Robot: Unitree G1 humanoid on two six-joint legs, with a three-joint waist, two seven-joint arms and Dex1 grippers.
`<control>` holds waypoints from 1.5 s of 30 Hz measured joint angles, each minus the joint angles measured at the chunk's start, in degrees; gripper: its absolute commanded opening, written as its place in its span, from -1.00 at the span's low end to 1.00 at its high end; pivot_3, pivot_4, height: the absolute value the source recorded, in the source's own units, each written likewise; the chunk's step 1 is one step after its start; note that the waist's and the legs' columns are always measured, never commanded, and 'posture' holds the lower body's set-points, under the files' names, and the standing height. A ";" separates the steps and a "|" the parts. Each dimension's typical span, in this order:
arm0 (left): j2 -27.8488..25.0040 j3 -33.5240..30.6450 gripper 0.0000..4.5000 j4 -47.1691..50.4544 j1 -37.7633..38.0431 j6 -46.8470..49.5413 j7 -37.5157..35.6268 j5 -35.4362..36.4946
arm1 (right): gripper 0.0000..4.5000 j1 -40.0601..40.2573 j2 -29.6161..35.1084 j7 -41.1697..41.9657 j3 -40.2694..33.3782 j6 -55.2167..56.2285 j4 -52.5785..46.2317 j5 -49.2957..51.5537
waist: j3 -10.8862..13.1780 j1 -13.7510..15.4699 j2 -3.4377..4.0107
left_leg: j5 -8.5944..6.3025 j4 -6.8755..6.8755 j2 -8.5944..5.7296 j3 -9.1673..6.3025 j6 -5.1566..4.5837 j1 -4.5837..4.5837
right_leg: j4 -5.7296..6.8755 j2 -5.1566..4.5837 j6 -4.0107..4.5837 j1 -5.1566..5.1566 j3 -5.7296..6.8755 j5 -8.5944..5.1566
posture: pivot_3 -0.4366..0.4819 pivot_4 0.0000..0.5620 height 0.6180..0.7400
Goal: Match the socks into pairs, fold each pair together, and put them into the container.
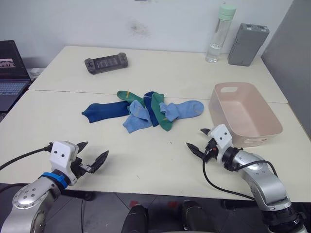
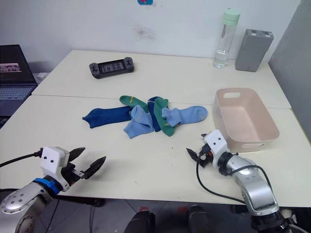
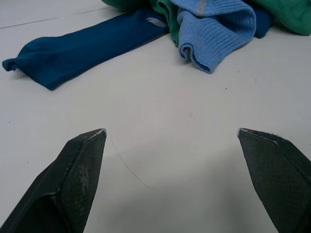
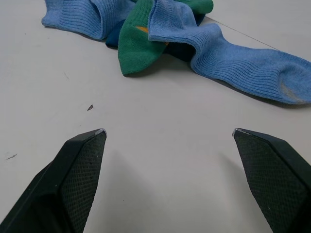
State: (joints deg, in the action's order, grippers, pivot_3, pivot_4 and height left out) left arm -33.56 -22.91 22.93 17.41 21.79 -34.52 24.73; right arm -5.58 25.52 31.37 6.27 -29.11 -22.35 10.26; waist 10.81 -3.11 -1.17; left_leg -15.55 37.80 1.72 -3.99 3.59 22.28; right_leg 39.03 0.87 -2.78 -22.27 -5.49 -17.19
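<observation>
Currently socks (image 1: 146, 110) heaped mid-desk (image 1: 160, 160): dark blue sock (image 1: 104, 110) stretched left, light blue sock (image 1: 187, 109) stretched right, green sock (image 1: 158, 109) tangled between with another light blue sock (image 1: 136, 120) on near side. Pink container (image 1: 245, 114) just right of heap, nothing visible inside. Left tool (image 1: 92, 156) spread wide, holding nothing, above near-left desk. Right tool (image 1: 200, 141) spread wide too, holding nothing, near container's near corner. Far side: handheld console (image 1: 106, 62), bottle (image 1: 218, 34), grey box (image 1: 248, 38).
</observation>
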 measured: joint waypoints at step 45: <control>-2.87 0.93 1.00 5.08 -8.89 2.22 -3.09 7.58 | 0.98 -13.93 -3.38 0.24 5.46 2.46 8.90 -4.19 | 0.00 0.07 0.00 | 0.00 0.01 -0.02 -0.03 0.00 0.04 | 0.02 0.01 0.24 0.00 0.05 0.16 | -0.05 -0.47 1.00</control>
State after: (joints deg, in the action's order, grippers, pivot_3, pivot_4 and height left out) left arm -36.43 -21.98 28.01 8.52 24.01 -37.61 32.31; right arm -19.52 22.14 31.61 11.73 -26.65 -13.45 6.07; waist 10.81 -3.04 -1.17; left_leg -15.55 37.81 1.71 -4.02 3.60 22.32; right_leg 39.04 0.88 -2.54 -22.28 -5.45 -17.03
